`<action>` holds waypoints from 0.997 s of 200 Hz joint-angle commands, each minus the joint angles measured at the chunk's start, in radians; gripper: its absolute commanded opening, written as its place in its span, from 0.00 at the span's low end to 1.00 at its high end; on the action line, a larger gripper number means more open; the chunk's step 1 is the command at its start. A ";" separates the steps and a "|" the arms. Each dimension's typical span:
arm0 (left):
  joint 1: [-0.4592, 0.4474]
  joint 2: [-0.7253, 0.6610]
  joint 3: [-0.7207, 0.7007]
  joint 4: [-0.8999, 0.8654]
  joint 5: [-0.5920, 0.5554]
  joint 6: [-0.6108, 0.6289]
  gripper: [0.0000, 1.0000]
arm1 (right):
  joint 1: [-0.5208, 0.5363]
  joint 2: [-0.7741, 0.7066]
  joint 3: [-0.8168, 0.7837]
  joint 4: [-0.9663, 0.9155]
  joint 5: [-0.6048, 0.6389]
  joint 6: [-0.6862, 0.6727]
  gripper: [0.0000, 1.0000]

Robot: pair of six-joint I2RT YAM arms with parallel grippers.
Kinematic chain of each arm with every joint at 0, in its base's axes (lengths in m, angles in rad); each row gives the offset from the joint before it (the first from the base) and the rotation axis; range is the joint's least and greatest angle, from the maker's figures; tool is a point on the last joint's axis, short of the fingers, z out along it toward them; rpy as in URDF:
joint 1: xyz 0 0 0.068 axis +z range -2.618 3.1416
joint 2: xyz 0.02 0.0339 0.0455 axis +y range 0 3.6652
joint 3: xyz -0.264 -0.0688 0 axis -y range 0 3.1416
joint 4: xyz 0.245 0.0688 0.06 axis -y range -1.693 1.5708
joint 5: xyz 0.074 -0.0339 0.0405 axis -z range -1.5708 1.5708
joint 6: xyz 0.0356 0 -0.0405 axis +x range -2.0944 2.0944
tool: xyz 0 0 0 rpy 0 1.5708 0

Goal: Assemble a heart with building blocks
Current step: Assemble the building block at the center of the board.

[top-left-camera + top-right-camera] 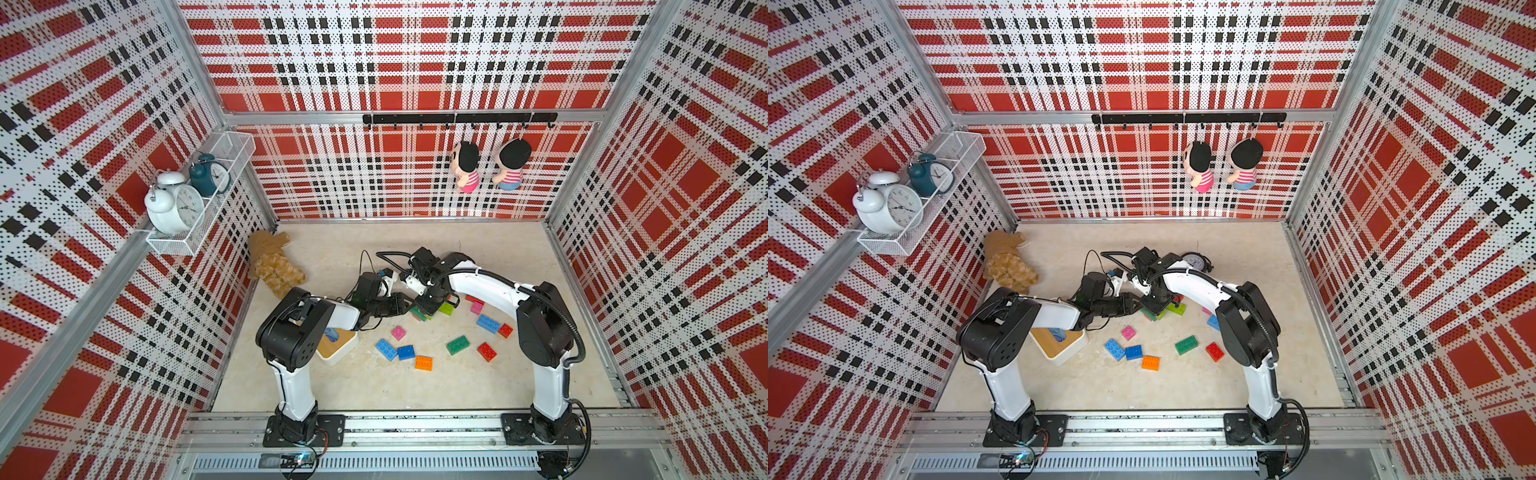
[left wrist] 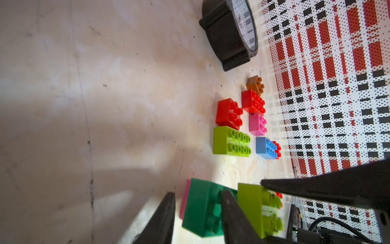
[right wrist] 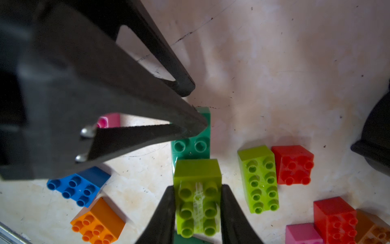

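At the dark green brick (image 2: 200, 211), the left gripper (image 2: 198, 193) is still open around it, one finger along each side, with nothing else in the claw. The right gripper (image 3: 198, 187) is clamped across the width of a lime brick (image 3: 197, 171). This brick lies over most of the dark green brick's studded face, long axes in line, and two dark green studs show bare beyond its end. A pink brick (image 2: 184, 202) sits against the dark green brick's underside; joined or only touching, cannot tell. Whether the lime brick is fully seated, cannot tell either.

Judged step: press-fit lime onto dark green, with the left arm acting as the vice.

Notes for doing it well:
- Square the lime edges to the dark green edges before pushing; with any skew the studs are likely to jam.
- Push straight along the stud axis. The dark green brick looks tilted in the left wrist view, but that tilt is the camera's own.
- The left claw takes the reaction; if it yields, the pair is likely to pivot.
- The right fingers should let go only once the seam closes evenly all round.

Just beside the dark green brick lie a second lime brick (image 3: 258, 179) and a red brick (image 3: 293, 164). A blue brick (image 3: 78, 186) and an orange brick (image 3: 98, 219) lie near its other side. All four look clear of the push.
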 commanded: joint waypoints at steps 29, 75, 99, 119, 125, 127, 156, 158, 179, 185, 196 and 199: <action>0.005 0.019 -0.012 0.008 0.000 0.021 0.36 | 0.006 0.032 0.013 -0.035 -0.013 0.028 0.29; 0.005 0.021 -0.026 0.008 -0.008 0.024 0.34 | 0.006 0.028 -0.008 -0.042 -0.024 0.050 0.29; 0.005 0.023 -0.034 0.008 -0.011 0.025 0.34 | 0.006 0.026 -0.013 -0.043 -0.021 0.066 0.29; 0.005 0.024 -0.037 0.008 -0.012 0.026 0.33 | 0.006 0.025 -0.023 -0.042 -0.025 0.083 0.29; 0.005 0.025 -0.038 0.008 -0.013 0.027 0.33 | 0.006 0.023 -0.026 -0.039 -0.029 0.086 0.29; 0.005 0.025 -0.038 0.006 -0.014 0.026 0.33 | 0.006 0.022 -0.028 -0.039 -0.030 0.087 0.29; 0.005 0.028 -0.043 0.008 -0.016 0.028 0.32 | 0.008 0.017 -0.051 -0.030 -0.029 0.104 0.28; 0.005 0.029 -0.043 0.008 -0.016 0.028 0.33 | 0.009 0.018 -0.051 -0.029 -0.029 0.105 0.28; 0.005 0.032 -0.044 0.008 -0.017 0.028 0.32 | 0.015 0.017 -0.058 -0.024 -0.023 0.106 0.27; 0.006 0.033 -0.044 0.007 -0.018 0.028 0.32 | 0.017 0.017 -0.059 -0.022 -0.020 0.107 0.27; 0.005 0.034 -0.043 0.008 -0.018 0.028 0.32 | 0.022 0.018 -0.058 -0.020 -0.017 0.107 0.27; 0.005 0.034 -0.043 0.007 -0.019 0.028 0.32 | 0.022 0.019 -0.059 -0.019 -0.014 0.107 0.27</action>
